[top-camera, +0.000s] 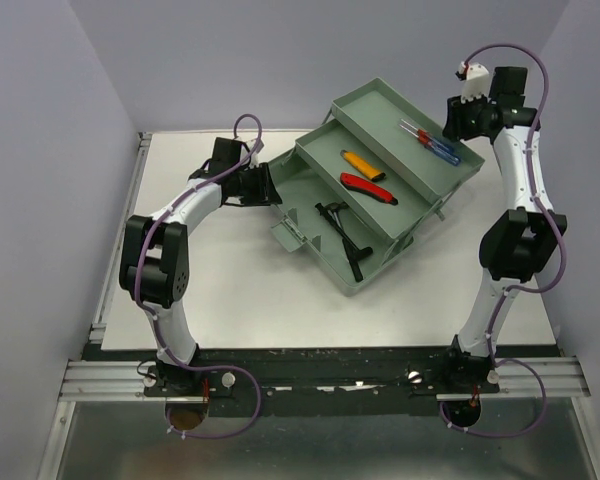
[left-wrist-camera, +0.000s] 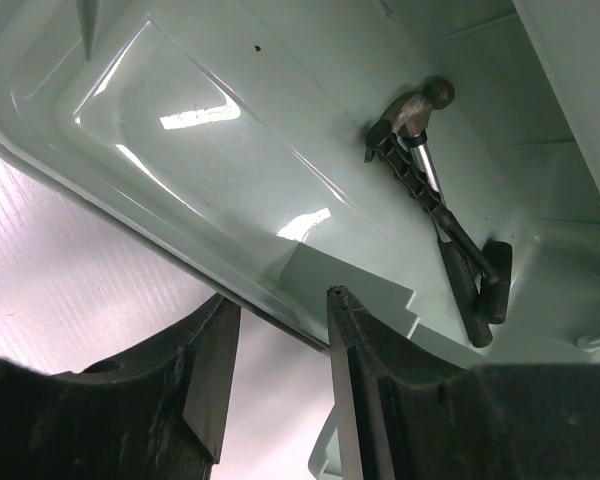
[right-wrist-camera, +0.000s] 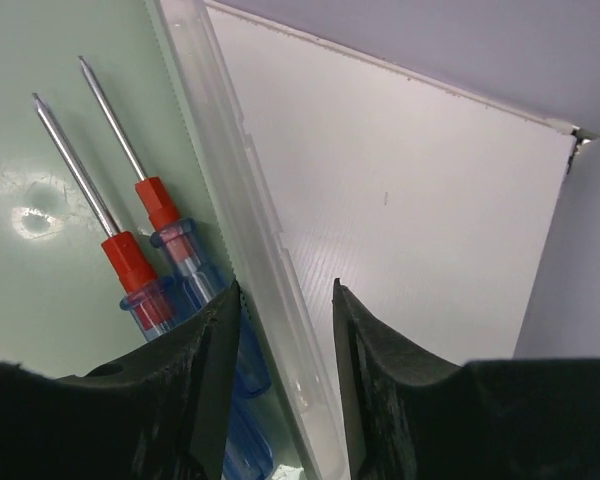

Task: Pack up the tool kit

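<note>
1. The white table (top-camera: 230,310) carries everything.
2. The tool kit (top-camera: 305,190) is set at an angle toward the table's far right corner. It is opened, with its trays stepped upward to the right.
3. The left gripper (left-wrist-camera: 280,305) is held partly open astride the kit's left rim; whether the rim is touched cannot be told.
4. The right gripper (right-wrist-camera: 285,295) is likewise held partly open astride the top tray's translucent right rim, and no grip can be confirmed.
5. A hammer (left-wrist-camera: 427,165) is laid in the bottom compartment.
6. A red utility knife (top-camera: 368,187) and a yellow utility knife (top-camera: 362,165) are laid in the middle tray.
7. Two screwdrivers (right-wrist-camera: 128,262) are laid side by side in the top tray.
</note>
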Tool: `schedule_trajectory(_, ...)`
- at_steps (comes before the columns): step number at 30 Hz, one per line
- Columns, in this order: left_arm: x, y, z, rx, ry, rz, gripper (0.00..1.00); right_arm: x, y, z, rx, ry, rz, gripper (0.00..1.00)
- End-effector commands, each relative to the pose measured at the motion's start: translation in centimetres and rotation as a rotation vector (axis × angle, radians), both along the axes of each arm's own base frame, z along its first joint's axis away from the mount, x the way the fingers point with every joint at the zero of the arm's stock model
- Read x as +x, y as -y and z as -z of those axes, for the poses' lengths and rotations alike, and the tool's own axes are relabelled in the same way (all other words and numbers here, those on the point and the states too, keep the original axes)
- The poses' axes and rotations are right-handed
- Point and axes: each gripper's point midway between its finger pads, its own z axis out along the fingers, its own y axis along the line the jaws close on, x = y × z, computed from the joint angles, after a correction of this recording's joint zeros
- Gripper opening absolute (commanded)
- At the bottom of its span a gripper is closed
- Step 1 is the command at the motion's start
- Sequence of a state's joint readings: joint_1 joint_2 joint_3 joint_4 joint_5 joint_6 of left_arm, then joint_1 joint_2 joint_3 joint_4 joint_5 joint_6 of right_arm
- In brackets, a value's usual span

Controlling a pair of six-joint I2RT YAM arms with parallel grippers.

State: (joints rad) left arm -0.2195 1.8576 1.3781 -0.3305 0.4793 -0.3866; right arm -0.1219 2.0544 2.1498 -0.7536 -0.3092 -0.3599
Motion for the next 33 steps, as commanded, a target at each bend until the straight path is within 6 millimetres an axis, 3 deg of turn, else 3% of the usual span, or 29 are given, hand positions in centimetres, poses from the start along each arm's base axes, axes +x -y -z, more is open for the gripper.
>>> schedule_trajectory(1,0.1,-0.4,1.0,0.018,-0.020,0.006,0.49,0.1,-0.2,1.8,0.034,-0.045,-0.034,0.47)
schedule_trajectory(7,0.0,-0.4,1.1,0.017,-0.023,0.009,0.47,-0.4,-1.9,2.0,0.109,-0.056,-0.104,0.35)
schedule_trajectory(17,-0.1,0.0,0.7,-0.005,-0.021,0.021,0.44,-1.6,-4.0,-0.6,0.196,-0.016,-0.174,0.01)
schedule_trajectory(26,-0.2,0.4,0.4,-0.037,-0.020,0.034,0.40,-3.6,-6.4,-3.8,0.278,0.040,-0.225,0.01)
schedule_trajectory(33,-0.3,0.7,0.3,-0.053,-0.021,0.043,0.39,-4.8,-9.0,-3.8,0.241,0.032,-0.223,0.01)
